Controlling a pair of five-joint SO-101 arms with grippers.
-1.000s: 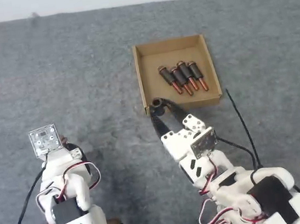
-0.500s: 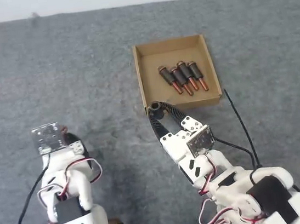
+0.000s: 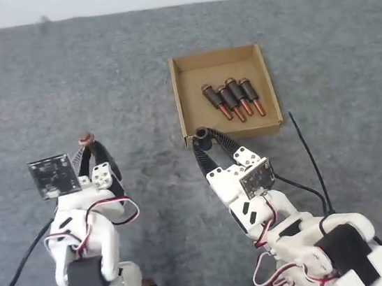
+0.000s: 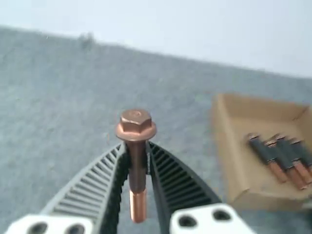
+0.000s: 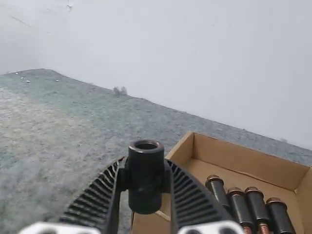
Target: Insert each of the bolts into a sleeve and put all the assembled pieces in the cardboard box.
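The step in hand looks like the mating of the last loose pair: each arm holds one half, and nothing is joined yet. Nearest, the left gripper [image 4: 137,147] is clamped on the bolt [image 4: 136,129] at mid-shank, jaws narrowed to the shank's width. The hex head stands above the fingertips and the bare tip hangs free below them. In the high view this bolt is held above the table [image 3: 119,75] at about 9 o'clock from the right gripper [image 5: 145,168], the two well apart. The right gripper's jaws are pinched on the sleeve [image 5: 145,181], open only as wide as its body. The sleeve is held upright with its bore facing up, just at the near rim of the box [image 3: 177,99], around that rim's 7 o'clock corner. The next move, by my reading, calls for bringing the two together, with the bolt's free tip lined up on the bore's axis before it goes in. A small tilt of either piece would likely make the tip catch on the sleeve's lip. Farther off, at between 1 and 2 o'clock from the sleeve, four assembled pieces [image 3: 233,100] lie side by side in the box, heads toward the far wall, so one piece seems left to add.
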